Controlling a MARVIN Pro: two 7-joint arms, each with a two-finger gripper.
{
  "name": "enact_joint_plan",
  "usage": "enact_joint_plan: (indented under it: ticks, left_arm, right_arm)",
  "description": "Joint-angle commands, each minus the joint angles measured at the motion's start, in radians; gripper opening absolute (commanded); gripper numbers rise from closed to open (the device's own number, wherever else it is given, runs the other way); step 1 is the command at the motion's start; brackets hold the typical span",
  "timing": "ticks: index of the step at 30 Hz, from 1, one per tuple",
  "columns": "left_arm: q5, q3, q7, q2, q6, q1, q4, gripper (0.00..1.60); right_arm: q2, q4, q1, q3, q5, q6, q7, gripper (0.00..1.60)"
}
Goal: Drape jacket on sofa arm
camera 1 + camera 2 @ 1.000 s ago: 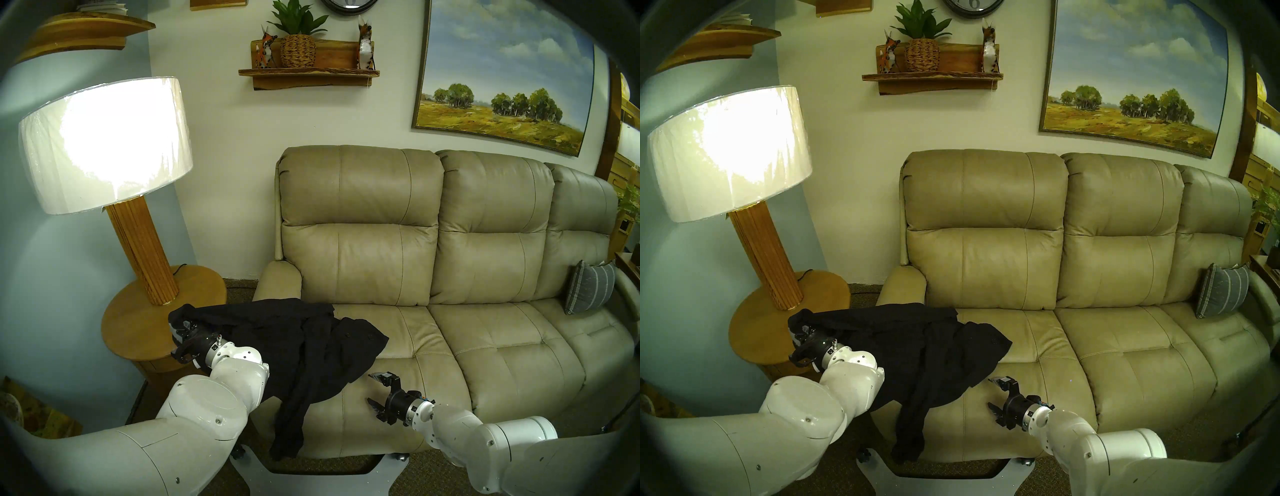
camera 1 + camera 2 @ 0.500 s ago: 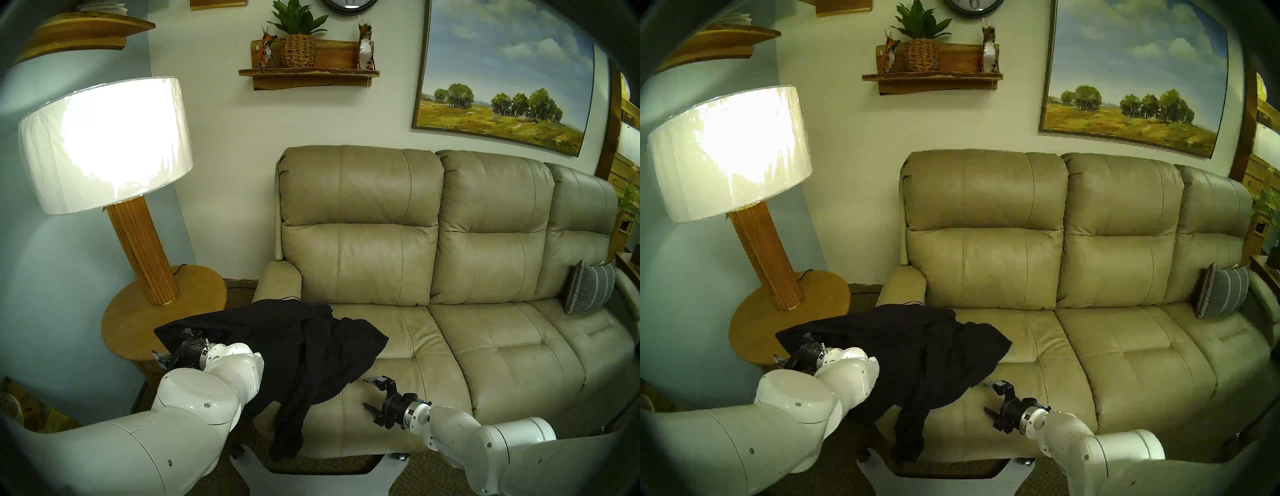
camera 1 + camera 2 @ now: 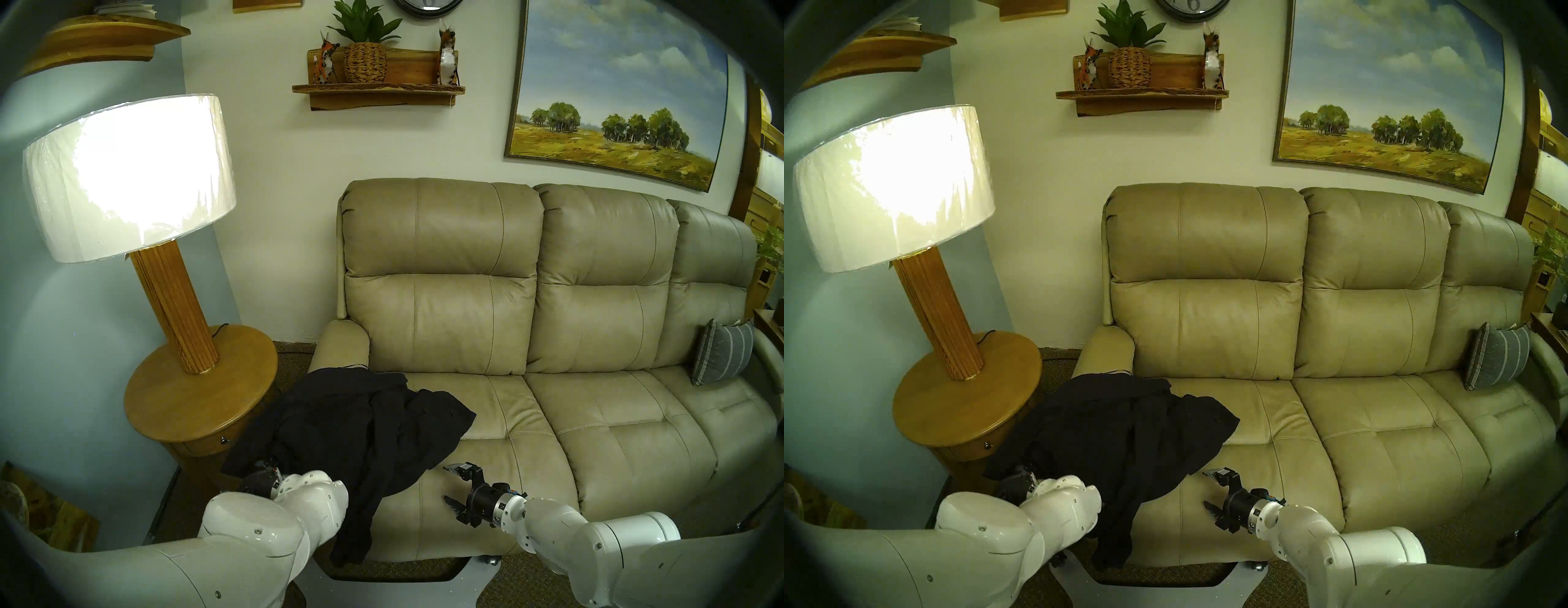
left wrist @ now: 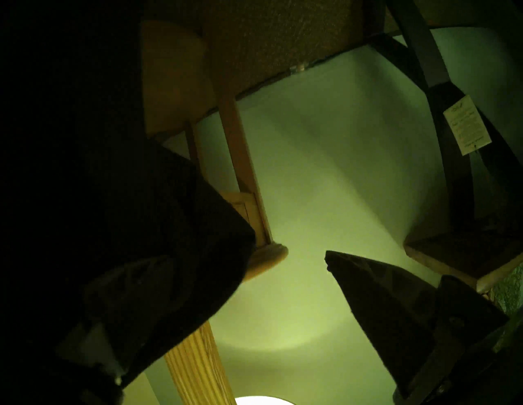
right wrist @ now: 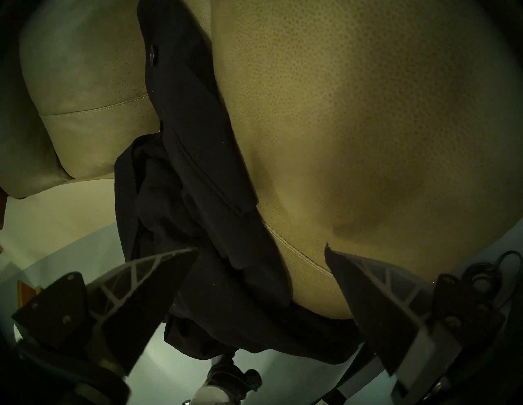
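While the jacket [image 3: 360, 429] lies spread over the front of the sofa arm [image 3: 339, 346] and spills onto the left seat cushion, only the arm's rear part shows bare. One side of the jacket falls down the outer face of the sofa arm toward the round side table [image 3: 199, 395]; a sleeve hangs over the seat's front edge toward the floor. Low at that outer side sits the left gripper [image 3: 265, 467], tucked under the hanging hem of the jacket. From the head views its fingers are hidden, but the left wrist view shows them spread apart, one finger [image 4: 382, 299] clear against the wall and the other [image 4: 135, 288] under a fold of black cloth — nothing is pinched between them. The right gripper [image 3: 450, 484] hovers over the front of the seat cushion, just beside the jacket's edge, its two fingers wide apart and holding nothing. In the right wrist view the jacket [image 5: 203, 198] runs between and beyond the fingers, a dark button [image 5: 152, 55] showing on it, with tan leather of the sofa [image 5: 353, 127] behind. A lit lamp [image 3: 127, 178] stands on the side table, and a grey striped pillow [image 3: 721, 356] leans at the sofa's far end.
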Motion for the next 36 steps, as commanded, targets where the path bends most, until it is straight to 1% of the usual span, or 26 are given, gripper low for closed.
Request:
enact_joint_plan:
  ticks: [1, 16, 20, 26, 31, 36]
  left_arm:
    - [0.006, 0.005, 0.016, -0.007, 0.021, 0.048, 0.003, 1.6]
    - [0.021, 0.023, 0.07, -0.006, 0.094, 0.089, -0.003, 1.6]
    - [0.029, 0.031, 0.065, -0.007, 0.136, 0.097, -0.026, 1.6]
    - [0.05, 0.052, 0.062, -0.026, 0.19, 0.127, -0.051, 1.6]
    - [0.077, 0.077, 0.043, -0.031, 0.235, 0.144, -0.06, 1.6]
    - [0.106, 0.103, 0.016, -0.027, 0.261, 0.163, -0.073, 1.6]
  right_arm:
    - [0.011, -0.003, -0.003, 0.007, 0.007, 0.0, 0.012, 1.6]
    - [0.011, -0.002, -0.023, 0.04, 0.022, 0.006, 0.038, 1.6]
    - [0.015, -0.004, -0.03, 0.049, 0.026, 0.008, 0.047, 1.6]
    - [0.018, -0.007, -0.037, 0.061, 0.029, 0.009, 0.056, 1.6]
    - [0.017, -0.01, -0.038, 0.069, 0.031, 0.007, 0.059, 1.6]
    - [0.014, -0.015, -0.04, 0.077, 0.033, 0.002, 0.067, 1.6]
